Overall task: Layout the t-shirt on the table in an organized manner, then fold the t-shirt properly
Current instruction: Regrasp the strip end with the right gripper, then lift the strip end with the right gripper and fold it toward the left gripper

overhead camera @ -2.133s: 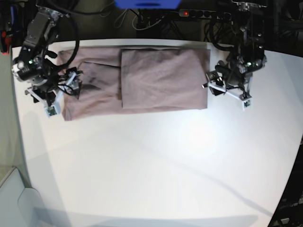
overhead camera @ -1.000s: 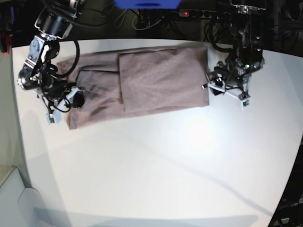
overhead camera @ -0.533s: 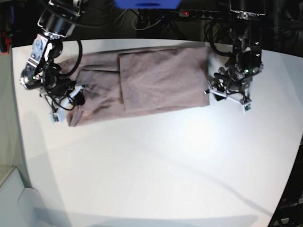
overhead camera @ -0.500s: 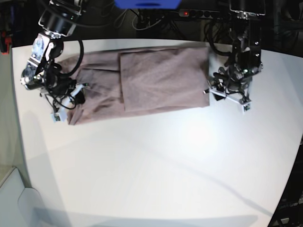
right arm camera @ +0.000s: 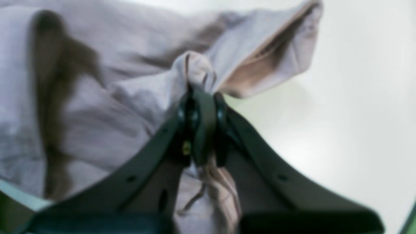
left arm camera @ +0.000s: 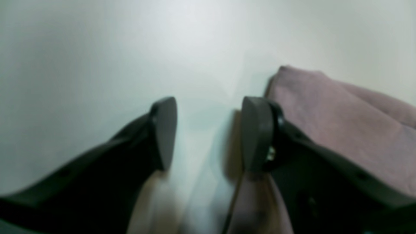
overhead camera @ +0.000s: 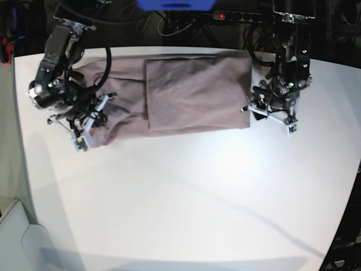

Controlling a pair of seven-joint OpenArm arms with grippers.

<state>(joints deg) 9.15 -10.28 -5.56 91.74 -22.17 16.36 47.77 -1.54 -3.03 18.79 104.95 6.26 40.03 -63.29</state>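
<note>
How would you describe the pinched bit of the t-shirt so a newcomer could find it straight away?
Start at the white table, where the t-shirt lies as a long folded band along the far edge. Follow it to the end on the base view's left, where the right gripper is shut on a bunched corner. That corner alone is lifted and crumpled; the left gripper at the other end stands open, holding nothing.

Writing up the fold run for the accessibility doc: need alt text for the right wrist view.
The right claw, seen close from above, is shut on a bunched pinch of the dusty pink t-shirt. Rumpled cloth fills the left of the view, with a loose flap lifted open beyond the fingertips. Bare white table shows on the right.
</note>
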